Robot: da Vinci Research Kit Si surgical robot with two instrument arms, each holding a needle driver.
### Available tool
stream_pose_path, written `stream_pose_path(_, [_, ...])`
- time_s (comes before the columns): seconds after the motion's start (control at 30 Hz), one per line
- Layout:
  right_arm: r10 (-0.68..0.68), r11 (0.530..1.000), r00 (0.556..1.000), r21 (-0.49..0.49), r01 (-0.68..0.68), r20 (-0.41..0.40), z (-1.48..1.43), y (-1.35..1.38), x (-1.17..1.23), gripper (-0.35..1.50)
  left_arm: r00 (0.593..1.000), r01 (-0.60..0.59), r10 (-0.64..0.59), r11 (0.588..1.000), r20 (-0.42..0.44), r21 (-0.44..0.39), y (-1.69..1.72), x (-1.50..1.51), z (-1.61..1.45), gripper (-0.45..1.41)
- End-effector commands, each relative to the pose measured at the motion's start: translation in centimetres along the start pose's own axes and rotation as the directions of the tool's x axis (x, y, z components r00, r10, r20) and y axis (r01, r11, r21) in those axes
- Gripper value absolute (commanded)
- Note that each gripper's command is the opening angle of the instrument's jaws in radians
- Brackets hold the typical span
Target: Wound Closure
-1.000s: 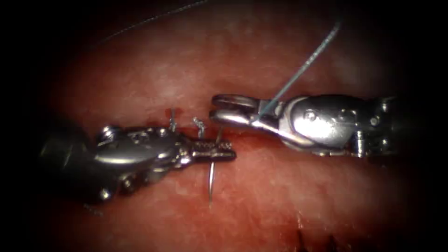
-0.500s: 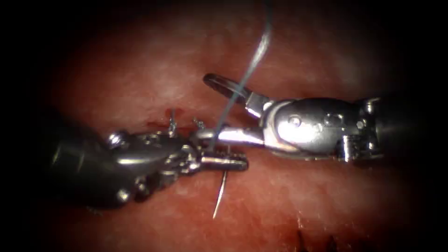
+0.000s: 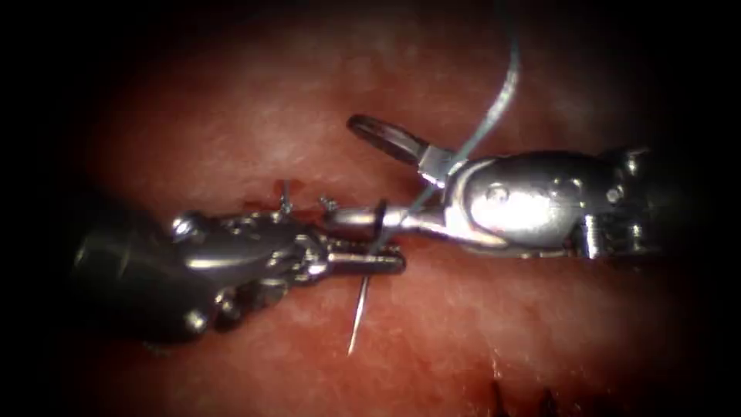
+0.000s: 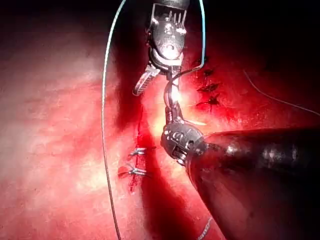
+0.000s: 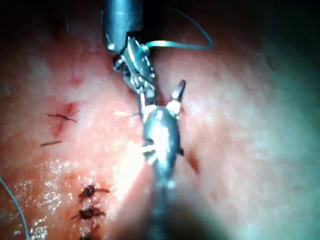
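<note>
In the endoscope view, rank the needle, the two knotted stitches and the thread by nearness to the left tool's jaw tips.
1. The needle, held in the left tool, point below it.
2. The thread, running up and right.
3. The knotted stitches, up and left, along the cut.

The thread against the stitches is close.

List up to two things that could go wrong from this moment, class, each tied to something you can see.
1. The left tool holds the needle near mid-curve, point free over the tissue; a slip could scratch it.
2. The right tool has its jaws open around the thread, close to the needle; closing could pinch or fray the thread.
</note>
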State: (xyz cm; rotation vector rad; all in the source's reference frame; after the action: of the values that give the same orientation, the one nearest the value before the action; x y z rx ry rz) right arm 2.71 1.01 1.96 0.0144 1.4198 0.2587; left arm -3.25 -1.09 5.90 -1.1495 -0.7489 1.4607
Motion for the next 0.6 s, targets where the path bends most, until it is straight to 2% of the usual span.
stream_pose_path(0.03, [-0.026, 1.0, 1.0, 0.006, 0.026, 0.003, 0.08, -0.1, -0.01, 0.66, 1.0, 0.005, -0.005, 1.0, 0.002, 0.002, 0.0, -0.12, 0.03, -0.45])
stream_pose_path(0.13, [-0.055, 0.998, 0.998, 0.006, 0.055, 0.007, 0.09, -0.12, 0.0, 0.63, 1.0, 0.005, -0.005, 1.0, 0.003, 0.005, 0.01, -0.13, 0.03, -0.45])
stream_pose_path(0.23, [-0.073, 0.997, 0.997, 0.01, 0.073, 0.012, 0.08, -0.12, -0.01, 0.44, 1.0, -0.001, 0.001, 1.0, 0.003, 0.006, 0.02, -0.13, 0.04, -0.45])
stream_pose_path(0.33, [-0.073, 0.997, 0.997, 0.009, 0.073, 0.012, 0.08, -0.11, -0.01, 0.34, 1.0, -0.001, 0.001, 1.0, 0.003, 0.006, 0.02, -0.13, 0.04, -0.45])
stream_pose_path(0.6, [-0.097, 0.995, 0.995, 0.0, 0.097, 0.026, 0.03, -0.11, 0.06, 0.31, 1.0, -0.014, 0.014, 1.0, 0.008, 0.009, 0.0, -0.14, 0.04, -0.45])
